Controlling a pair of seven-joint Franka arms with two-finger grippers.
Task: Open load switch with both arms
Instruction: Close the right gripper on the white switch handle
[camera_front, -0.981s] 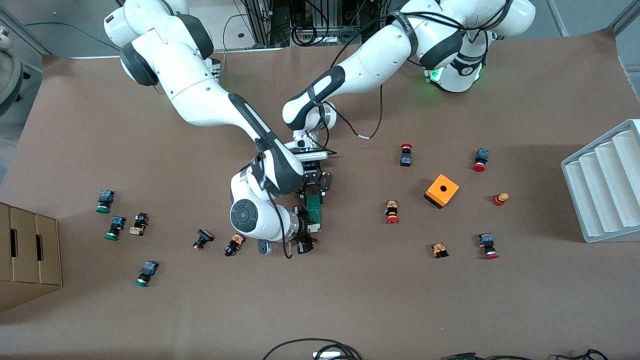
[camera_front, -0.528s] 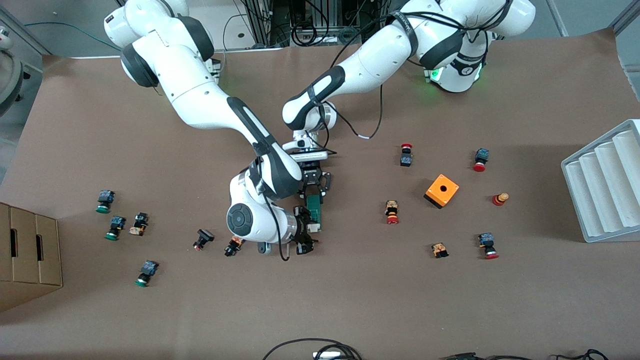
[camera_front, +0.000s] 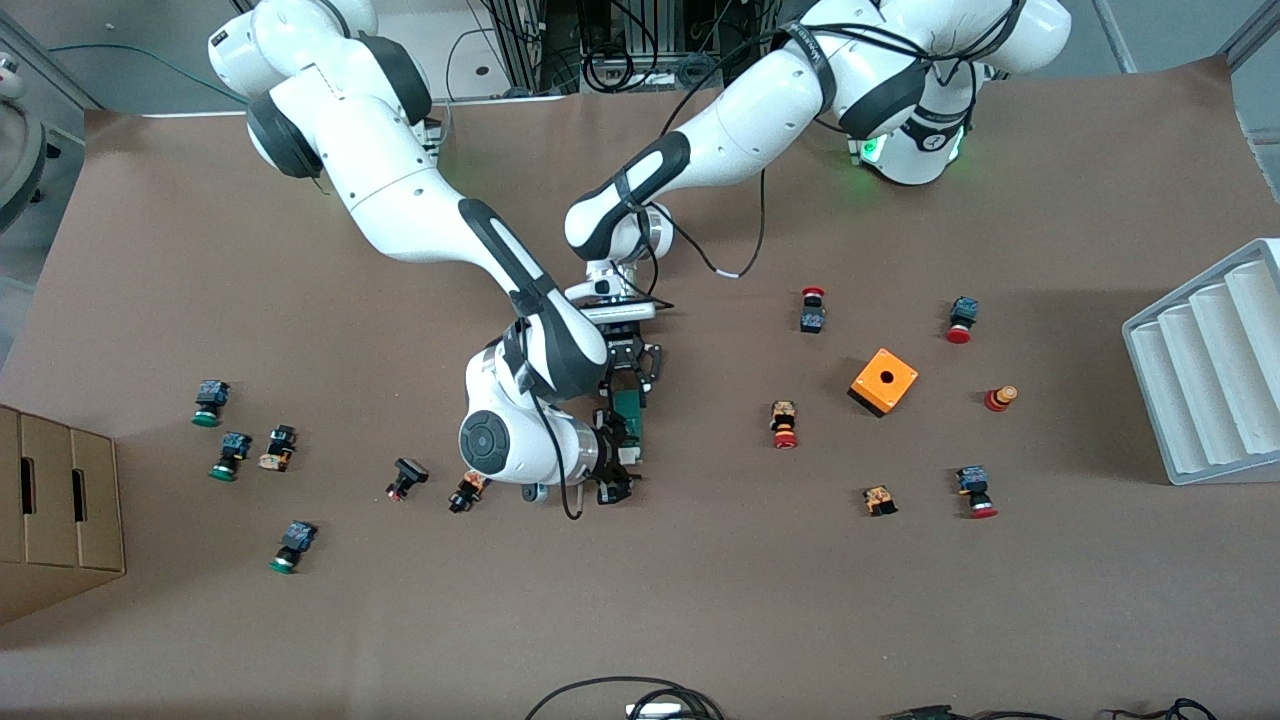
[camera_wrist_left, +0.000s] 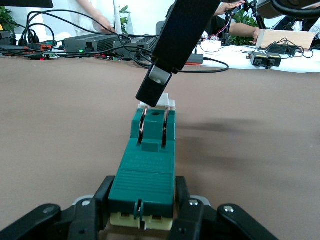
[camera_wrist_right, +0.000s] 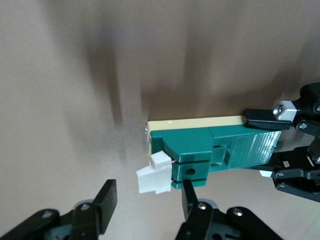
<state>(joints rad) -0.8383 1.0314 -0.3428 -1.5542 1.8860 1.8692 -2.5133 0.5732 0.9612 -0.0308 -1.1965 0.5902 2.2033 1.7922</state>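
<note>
The dark-green load switch lies on the brown table, near its middle. My left gripper is shut on the switch's end that is farther from the front camera. In the left wrist view its fingers press both sides of the green body. My right gripper stands open at the switch's nearer end. Its fingers are spread wide, with the small white sliding piece just off their tips. One of those fingers touches the green end.
Red- and green-capped push-buttons lie scattered toward both ends of the table; the closest lies beside the right wrist. An orange cube and a white ribbed tray sit toward the left arm's end, a cardboard box toward the right arm's end.
The right wrist has shifted slightly and its gripper now covers more of the switch's white end. The left arm and the switch have not moved.
</note>
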